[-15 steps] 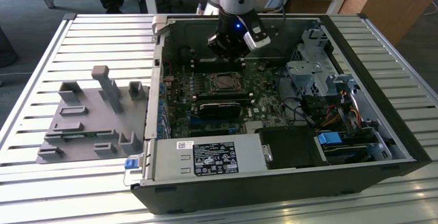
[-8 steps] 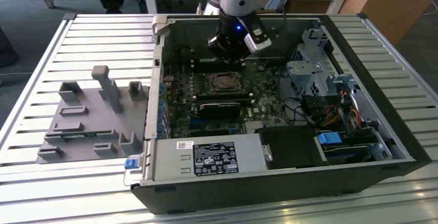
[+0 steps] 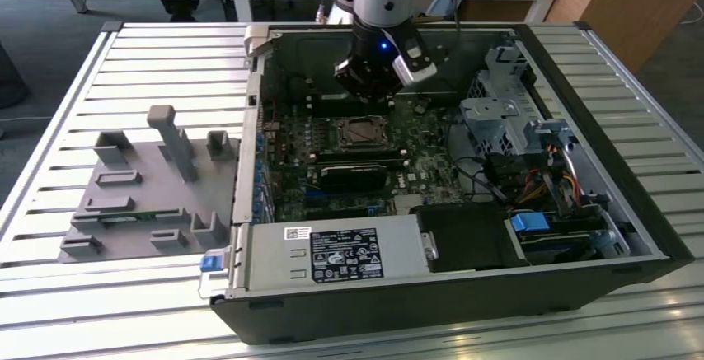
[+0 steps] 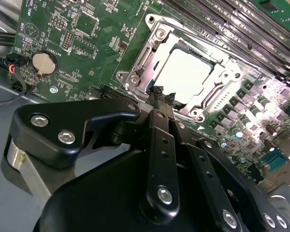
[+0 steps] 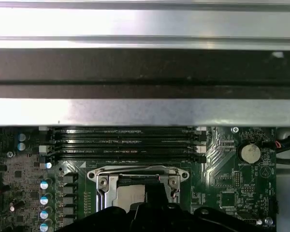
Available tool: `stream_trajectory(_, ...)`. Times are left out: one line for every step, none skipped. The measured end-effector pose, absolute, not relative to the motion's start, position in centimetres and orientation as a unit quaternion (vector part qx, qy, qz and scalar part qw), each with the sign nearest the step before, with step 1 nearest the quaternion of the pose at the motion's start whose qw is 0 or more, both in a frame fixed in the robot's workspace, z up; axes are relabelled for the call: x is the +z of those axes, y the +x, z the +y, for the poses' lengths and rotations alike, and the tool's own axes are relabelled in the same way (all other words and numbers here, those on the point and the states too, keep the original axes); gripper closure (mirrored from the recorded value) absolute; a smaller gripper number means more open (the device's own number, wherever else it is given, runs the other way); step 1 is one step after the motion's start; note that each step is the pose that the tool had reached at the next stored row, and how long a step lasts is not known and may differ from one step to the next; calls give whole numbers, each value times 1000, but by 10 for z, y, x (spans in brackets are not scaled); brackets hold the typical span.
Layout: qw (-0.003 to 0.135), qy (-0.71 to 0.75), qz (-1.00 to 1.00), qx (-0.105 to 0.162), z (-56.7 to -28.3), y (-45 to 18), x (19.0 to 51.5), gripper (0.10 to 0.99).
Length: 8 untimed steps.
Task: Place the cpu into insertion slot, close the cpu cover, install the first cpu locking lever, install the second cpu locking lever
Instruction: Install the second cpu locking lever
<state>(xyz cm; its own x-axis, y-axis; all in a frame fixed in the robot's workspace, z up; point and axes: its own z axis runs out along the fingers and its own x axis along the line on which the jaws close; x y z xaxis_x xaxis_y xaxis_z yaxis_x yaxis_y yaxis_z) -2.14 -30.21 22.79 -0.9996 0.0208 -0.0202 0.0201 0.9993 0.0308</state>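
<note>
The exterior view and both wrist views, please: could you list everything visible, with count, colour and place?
computer case: one, black, open on the slatted table.
circuit board: one, green, inside the case.
insertion slot: one, silvery rim, mid-board.
cpu: one, pale silver, seated in the slot.
cpu cover: one, silvery frame, lying around the cpu.
memory slots: four, black, beside the socket.
coin battery: one, silver, on the board.
power supply: one, grey with a black label, at the case's near edge.
fixture: one, grey, on the table at the exterior view's left.
gripper: one, black, fingertips together at the socket's edge, holding nothing.
</note>
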Motion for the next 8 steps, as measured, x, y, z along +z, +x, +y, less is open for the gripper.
stream_trajectory(10,10,1000,15,-302,-21,228,980)
stream_trajectory(10,10,1000,15,-303,-21,228,980)
stream_trajectory(10,10,1000,15,-303,-21,228,980)
stream_trajectory(10,10,1000,15,-303,-21,228,980)
stream_trajectory(10,10,1000,15,-303,-21,228,980)
stream_trajectory(10,10,1000,15,-303,-21,229,980)
stream_trajectory(10,10,1000,15,-303,-21,230,980)
stream_trajectory(10,10,1000,15,-303,-21,232,980)
